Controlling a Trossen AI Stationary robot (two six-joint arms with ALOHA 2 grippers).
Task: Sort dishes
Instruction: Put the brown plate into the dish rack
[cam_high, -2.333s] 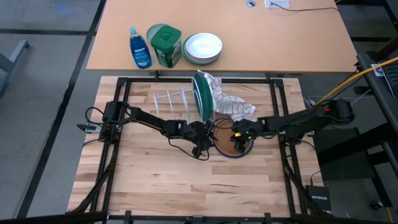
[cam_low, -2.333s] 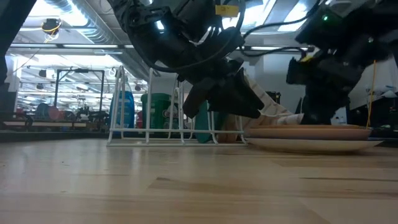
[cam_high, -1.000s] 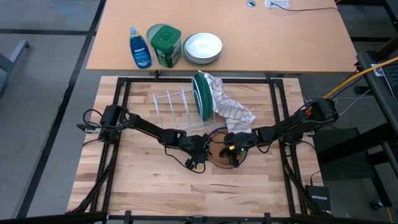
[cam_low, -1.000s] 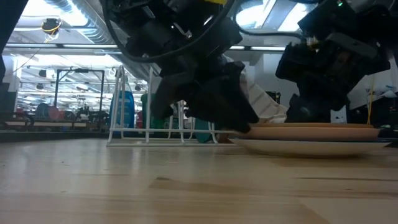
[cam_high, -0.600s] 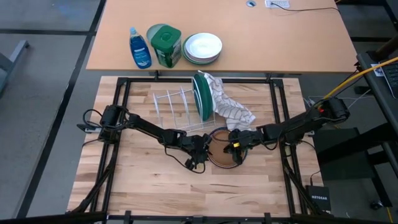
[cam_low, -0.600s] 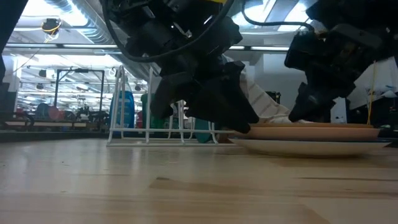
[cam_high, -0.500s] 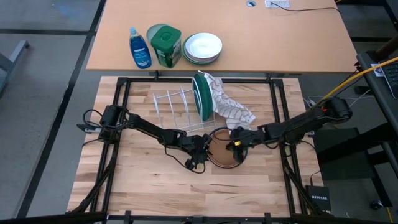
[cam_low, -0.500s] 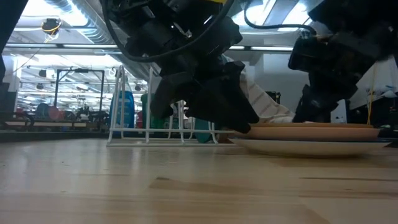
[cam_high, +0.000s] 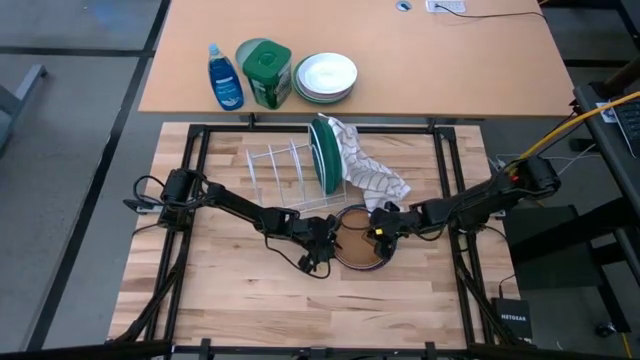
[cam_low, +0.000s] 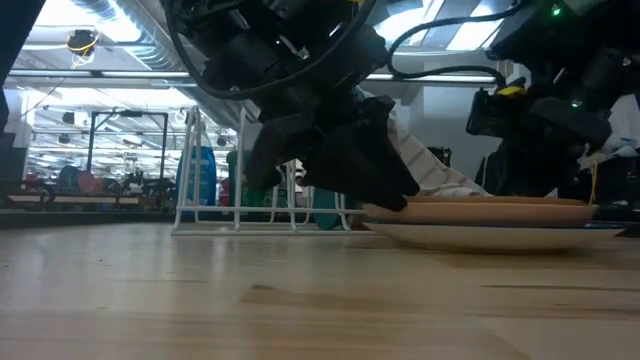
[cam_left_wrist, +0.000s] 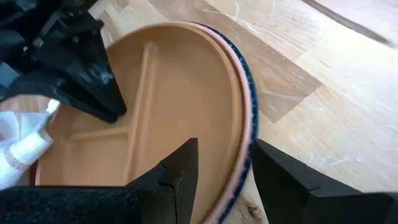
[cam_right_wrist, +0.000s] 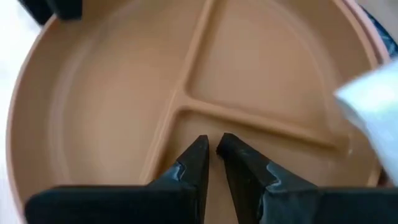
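Wooden table (cam_high: 240, 280) slats are carrying a low stack of dishes near the middle, just in front of the wire rack (cam_high: 283, 170) where the dark green plate (cam_high: 325, 155) is already standing on edge. The brown plate (cam_left_wrist: 161, 118), divided by ridges and lying on a blue dark-rimmed dish (cam_left_wrist: 247, 106), is risking being dragged or tipped off, because the left hand (cam_left_wrist: 224, 168) is straddling its rim with fingers spread apart. The right hand (cam_right_wrist: 211, 155), fingers nearly together and holding nothing, is hovering over the plate's ridges and could be knocking it askew.
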